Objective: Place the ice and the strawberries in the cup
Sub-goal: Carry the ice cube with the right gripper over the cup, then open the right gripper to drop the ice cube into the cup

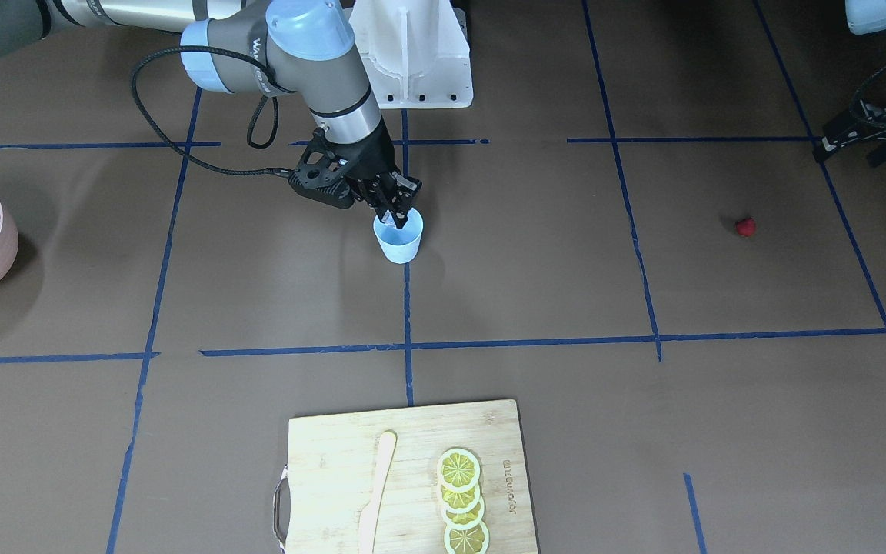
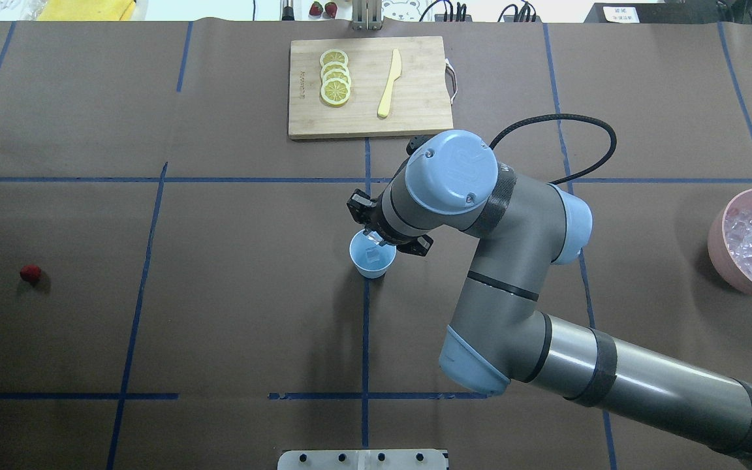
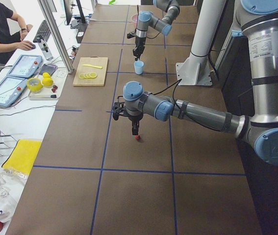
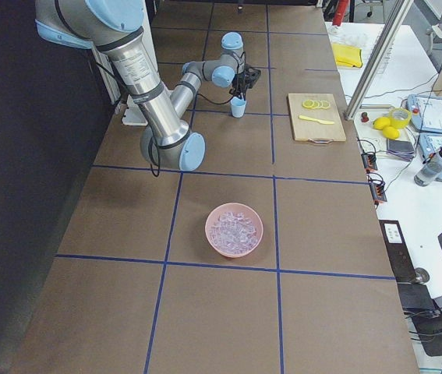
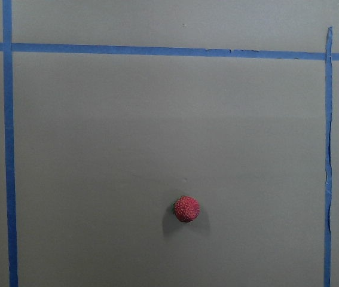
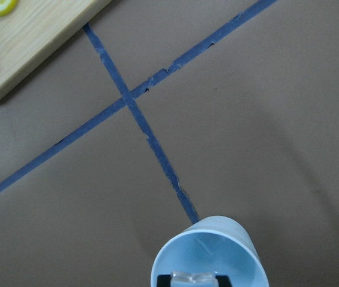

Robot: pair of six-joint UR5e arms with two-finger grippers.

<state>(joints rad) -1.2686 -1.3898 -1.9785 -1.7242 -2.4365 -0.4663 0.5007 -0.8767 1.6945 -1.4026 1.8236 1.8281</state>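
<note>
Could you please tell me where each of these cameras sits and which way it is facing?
Front-facing: across the table, facing the robot; right gripper above cup, left gripper top right.
Overhead: behind the robot, looking forward and down; right arm only.
Exterior left: table's left end; near left arm over strawberry.
Exterior right: table's right end; near right arm, pink bowl.
Left wrist: down on the strawberry; no fingers show.
Right wrist: down into the cup; fingertips pinch ice cube.
Shared: front-facing and overhead both show cup, strawberry, cutting board.

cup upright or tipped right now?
Upright: the cup stands on its base, mouth up, with the right tool holding an ice cube at its mouth.
</note>
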